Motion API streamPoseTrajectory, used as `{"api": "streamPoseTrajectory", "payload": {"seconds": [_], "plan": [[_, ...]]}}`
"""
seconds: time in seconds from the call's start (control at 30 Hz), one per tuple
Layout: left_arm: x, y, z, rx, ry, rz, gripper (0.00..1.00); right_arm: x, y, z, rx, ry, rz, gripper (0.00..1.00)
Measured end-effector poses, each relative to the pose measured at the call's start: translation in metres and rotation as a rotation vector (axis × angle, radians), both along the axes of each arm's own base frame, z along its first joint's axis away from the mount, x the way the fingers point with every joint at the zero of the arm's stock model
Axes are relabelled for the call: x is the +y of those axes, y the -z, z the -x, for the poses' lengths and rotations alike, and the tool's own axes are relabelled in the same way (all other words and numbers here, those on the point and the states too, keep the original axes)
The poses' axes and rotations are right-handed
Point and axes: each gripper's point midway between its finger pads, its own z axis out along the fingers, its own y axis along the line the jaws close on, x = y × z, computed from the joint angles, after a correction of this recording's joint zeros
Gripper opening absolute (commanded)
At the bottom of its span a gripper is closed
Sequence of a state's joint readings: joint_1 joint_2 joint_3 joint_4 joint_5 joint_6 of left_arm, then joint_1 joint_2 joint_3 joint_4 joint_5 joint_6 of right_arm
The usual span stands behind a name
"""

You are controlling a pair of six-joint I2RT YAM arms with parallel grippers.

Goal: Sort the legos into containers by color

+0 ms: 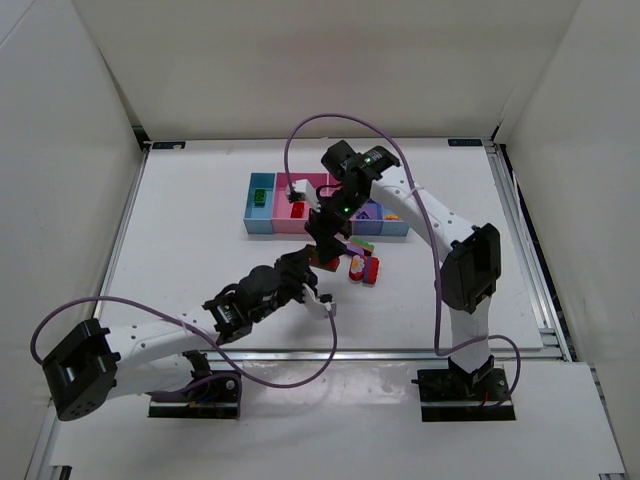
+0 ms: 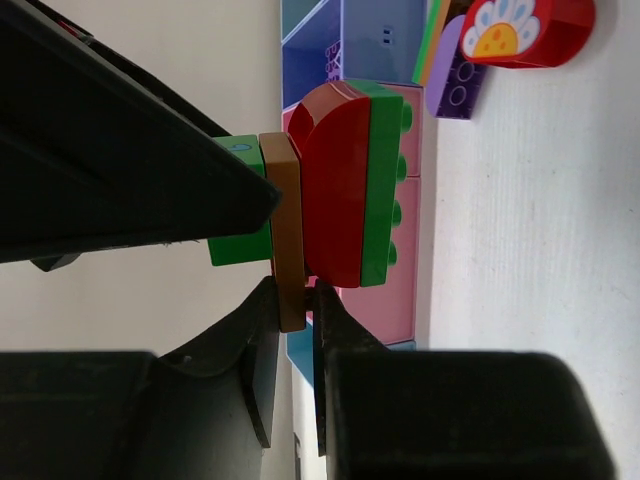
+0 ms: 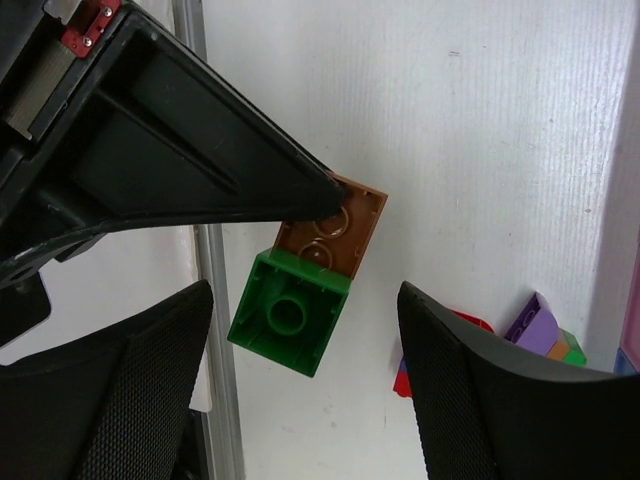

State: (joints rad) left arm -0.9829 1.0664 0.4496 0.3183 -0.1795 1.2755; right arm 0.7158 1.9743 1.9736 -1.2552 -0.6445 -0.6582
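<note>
My left gripper (image 1: 312, 262) is shut on a thin brown plate (image 2: 285, 220) and holds it off the table. A green brick (image 2: 240, 245) is stuck on one side of it, a red curved brick (image 2: 335, 190) and another green brick (image 2: 385, 180) on the other. My right gripper (image 1: 325, 238) is open, its fingers (image 3: 150, 380) on either side of the first green brick (image 3: 288, 312) without touching it. The containers (image 1: 262, 225) lie just beyond, with a green brick (image 1: 260, 195) and a red one (image 1: 297, 210) inside.
Loose red, purple and orange legos (image 1: 362, 265) lie on the table in front of the bins, right of both grippers. A red brick with a flower print (image 2: 520, 30) and a purple brick (image 2: 460, 85) show in the left wrist view. The pink bin (image 2: 400, 290) lies behind the held stack.
</note>
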Motion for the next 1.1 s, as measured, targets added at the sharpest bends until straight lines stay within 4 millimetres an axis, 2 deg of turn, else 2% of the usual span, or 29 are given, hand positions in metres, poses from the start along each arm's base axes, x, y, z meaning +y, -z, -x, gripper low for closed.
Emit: {"api": "streamPoseTrajectory", "payload": {"seconds": [0.13, 0.23, 0.33, 0.37, 0.43, 0.47, 0.57, 0.9, 1.1], "plan": [[0.0, -0.002, -0.002, -0.003, -0.005, 0.005, 0.1, 0.002, -0.002, -0.002, -0.009, 0.003, -0.003, 0.7], [0.001, -0.002, -0.003, -0.003, -0.007, 0.005, 0.1, 0.004, -0.002, -0.003, -0.011, 0.003, -0.003, 0.59], [0.001, -0.002, -0.004, -0.003, -0.01, 0.005, 0.1, 0.005, -0.001, -0.003, -0.008, 0.007, 0.002, 0.45], [0.002, -0.001, -0.004, -0.001, -0.01, 0.004, 0.1, 0.005, 0.0, -0.003, -0.012, 0.009, 0.006, 0.34], [0.002, 0.0, -0.004, 0.001, -0.011, 0.001, 0.1, 0.004, 0.001, -0.009, -0.035, 0.019, 0.016, 0.23], [0.002, 0.0, -0.004, 0.002, -0.011, 0.0, 0.1, 0.004, 0.0, -0.009, -0.032, 0.023, 0.015, 0.11], [0.003, 0.0, -0.005, 0.001, -0.014, 0.001, 0.1, 0.006, -0.001, -0.011, -0.044, 0.023, 0.013, 0.0], [0.007, -0.009, -0.006, -0.015, -0.026, 0.024, 0.1, 0.011, -0.018, -0.014, -0.077, 0.03, -0.011, 0.0], [0.01, 0.01, 0.002, 0.025, -0.006, -0.023, 0.1, 0.025, -0.046, -0.025, -0.152, 0.029, -0.097, 0.0]]}}
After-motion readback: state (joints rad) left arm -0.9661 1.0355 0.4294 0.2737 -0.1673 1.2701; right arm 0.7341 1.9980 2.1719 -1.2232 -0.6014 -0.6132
